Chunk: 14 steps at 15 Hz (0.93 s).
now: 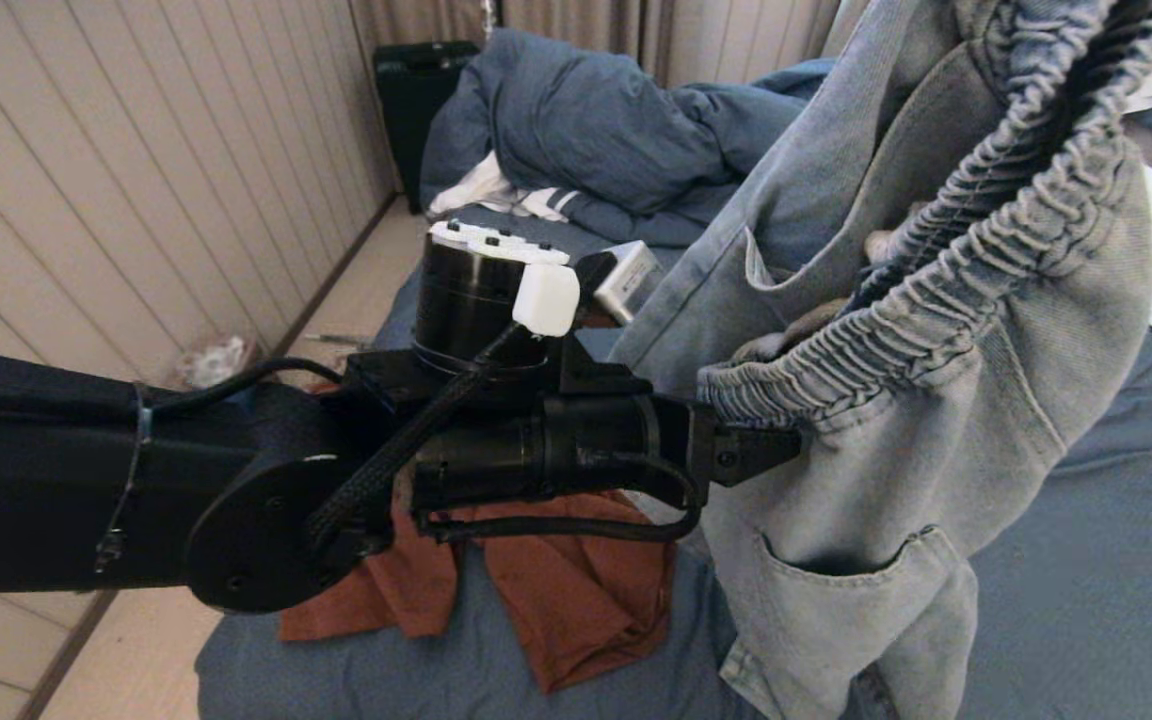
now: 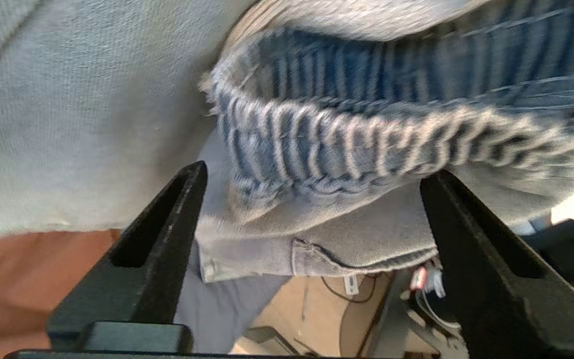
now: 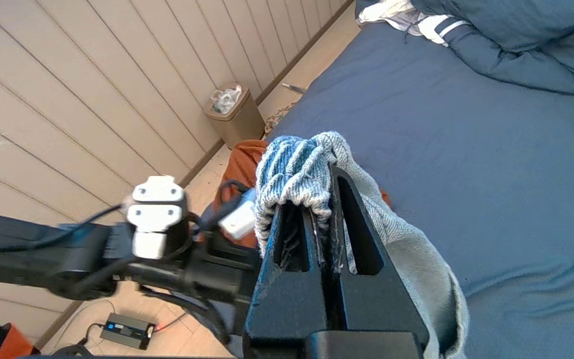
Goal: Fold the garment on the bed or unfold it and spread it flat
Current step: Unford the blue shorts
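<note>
Head view: your denim garment (image 1: pixel 936 330) hangs in the air over the bed (image 1: pixel 1086 560), filling the frame from 12 to 5 o'clock. Its long axis runs roughly vertical: the elastic waistband loops from 1 o'clock down to centre, and the pocketed body drops toward 5 o'clock. Your left gripper (image 1: pixel 771 450) reaches in from 9 o'clock and meets the low end of the waistband; a fingertip shows in front of the cloth here. A rust-orange cloth (image 1: pixel 576 600) lies on the sheet at 6 o'clock. The bunched blue duvet (image 1: pixel 616 130) sits at 12 o'clock.

Left wrist view: your left gripper (image 2: pixel 312 174) stands wide open, with one finger (image 2: pixel 162 239) at 8 o'clock and the other at 4 o'clock. The ribbed waistband (image 2: pixel 366 144) crosses between and just beyond the tips, unpinched.

Right wrist view: your right gripper (image 3: pixel 327 199) is clamped on a gathered bunch of the waistband, which bulges above the tips at centre. The rest of the garment trails toward 5 o'clock. The bed's sheet fills 1 to 4 o'clock. A lined waste bin (image 3: pixel 234 112) stands on the floor at 11 o'clock.
</note>
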{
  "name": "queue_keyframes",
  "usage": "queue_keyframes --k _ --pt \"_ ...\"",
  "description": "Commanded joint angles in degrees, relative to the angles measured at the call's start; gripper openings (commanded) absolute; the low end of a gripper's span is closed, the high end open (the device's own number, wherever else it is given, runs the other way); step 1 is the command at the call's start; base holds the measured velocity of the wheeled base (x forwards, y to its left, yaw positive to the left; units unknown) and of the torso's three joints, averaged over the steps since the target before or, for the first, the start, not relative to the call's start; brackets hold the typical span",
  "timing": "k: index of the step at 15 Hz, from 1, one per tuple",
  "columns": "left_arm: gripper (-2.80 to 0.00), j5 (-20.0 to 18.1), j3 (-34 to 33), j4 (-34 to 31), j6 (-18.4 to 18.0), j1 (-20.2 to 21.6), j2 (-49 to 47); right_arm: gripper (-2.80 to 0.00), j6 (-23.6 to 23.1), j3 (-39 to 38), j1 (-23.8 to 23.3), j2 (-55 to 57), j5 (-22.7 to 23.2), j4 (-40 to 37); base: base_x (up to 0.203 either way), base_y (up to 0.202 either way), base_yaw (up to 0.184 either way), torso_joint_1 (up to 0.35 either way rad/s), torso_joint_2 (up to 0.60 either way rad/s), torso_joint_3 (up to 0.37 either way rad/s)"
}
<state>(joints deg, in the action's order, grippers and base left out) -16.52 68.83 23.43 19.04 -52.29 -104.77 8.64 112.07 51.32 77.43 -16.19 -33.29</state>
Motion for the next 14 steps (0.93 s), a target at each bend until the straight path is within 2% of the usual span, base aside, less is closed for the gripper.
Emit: queue_keyframes --k 1,8,9,14 --pt "0.0 -0.1 1.1 0.2 0.1 0.0 -2.5 -2.8 0.1 0.0 0.6 -0.5 -0.1 -0.2 0.0 0.0 0.0 0.0 0.0 0.0" --pt "0.0 0.0 1.5 0.2 0.1 0.0 -2.7 -2.8 0.1 0.0 1.0 -0.7 -0.1 -0.2 0.0 0.0 0.0 0.0 0.0 0.0" --pt "-2.8 0.0 1.7 0.2 0.1 0.0 -2.5 -2.8 0.1 0.0 0.9 -0.7 -0.1 -0.2 0.0 0.0 0.0 0.0 0.0 0.0" --pt "-2.8 -0.2 2.0 0.2 0.2 -0.4 -1.8 -2.8 0.1 -0.1 0.9 -0.7 -0.1 -0.2 0.0 0.0 0.0 0.0 0.0 0.0"
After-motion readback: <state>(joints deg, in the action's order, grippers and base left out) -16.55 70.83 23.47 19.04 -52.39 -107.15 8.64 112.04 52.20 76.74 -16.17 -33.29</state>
